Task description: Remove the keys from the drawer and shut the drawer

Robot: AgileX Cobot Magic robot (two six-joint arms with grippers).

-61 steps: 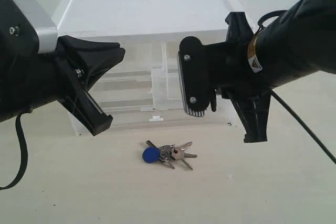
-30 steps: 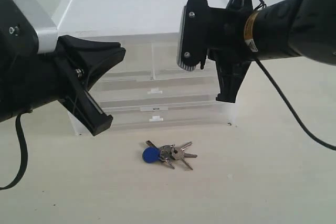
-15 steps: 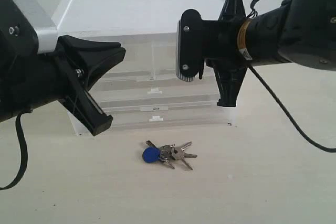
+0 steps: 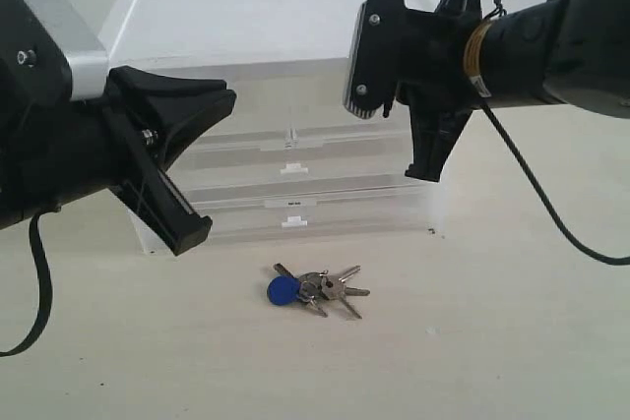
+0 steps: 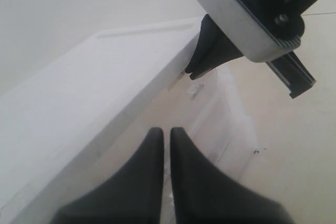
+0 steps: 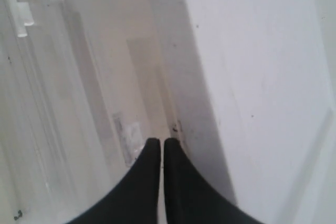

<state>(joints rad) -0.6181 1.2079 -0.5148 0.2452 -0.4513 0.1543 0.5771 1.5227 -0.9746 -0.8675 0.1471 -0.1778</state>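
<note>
Up close on the left, the left gripper (image 5: 165,131) hangs off the table (image 4: 512,341), pointing toward the cabinet (image 4: 246,17). Its jaws are pressed together w/ nothing btwn them.

Next out, the keys (image 4: 317,287) lie flat on the table in the open, just in front of the cabinet's bottom edge, approx mid-width. The blue head is at the left of the bunch, silver blades fanned to the right. Neither gripper touches them; both are well apart from them.

Behind the keys stands the cabinet, clear plastic w/ an opaque white top. Two full-width drawers sit low down, each w/ a small white tab (image 4: 292,221) at center. The top row is split into two halves. The drawer (image 4: 320,115) is the right half of that row. Its front is flush w/ its neighbours, i.e. pushed in, and the right arm partly hides it in the exterior view.

Farthest is the right gripper (image 6: 161,141), up at that drawer's upper front, where the clear face meets the white top. Its fingers are together, holding nothing. The right wrist view shows the tips right by a faint label (image 6: 128,140). Touching the plastic or not: can't tell.
</note>
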